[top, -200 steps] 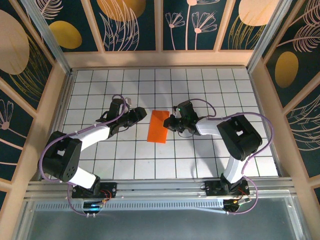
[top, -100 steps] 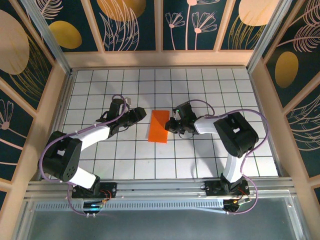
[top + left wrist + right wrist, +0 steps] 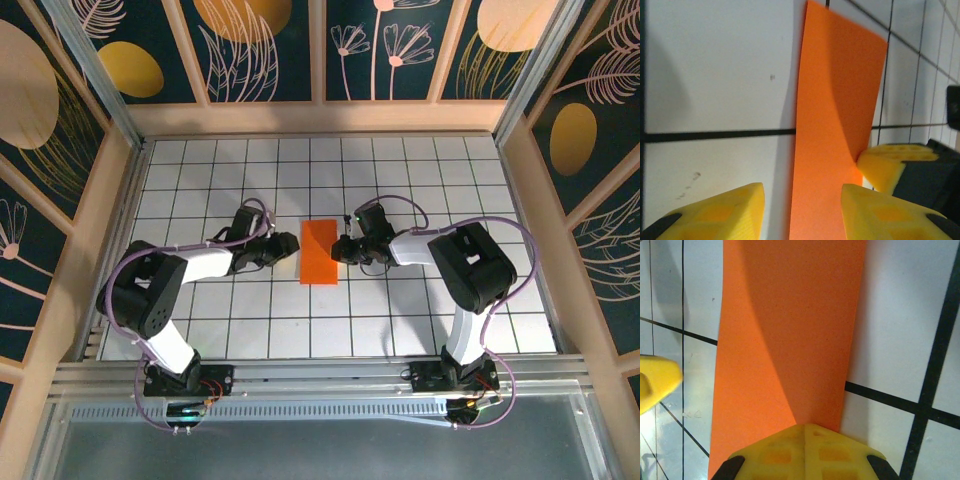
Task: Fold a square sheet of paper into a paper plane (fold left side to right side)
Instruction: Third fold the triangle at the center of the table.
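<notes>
Gridded table (image 3: 250,320) bears orange paper (image 3: 320,252) between left claw (image 3: 801,197) (apart) and closed right claw (image 3: 806,435).

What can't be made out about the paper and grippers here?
- Right wrist view: the shut right gripper covers the near edge of the square sheet of paper; pinching or only pressing, unclear.
- Left wrist view: the frame's bottom edge cuts off the paper between the fingers of the left gripper.
- Top view: fold layers too small to count.
</notes>
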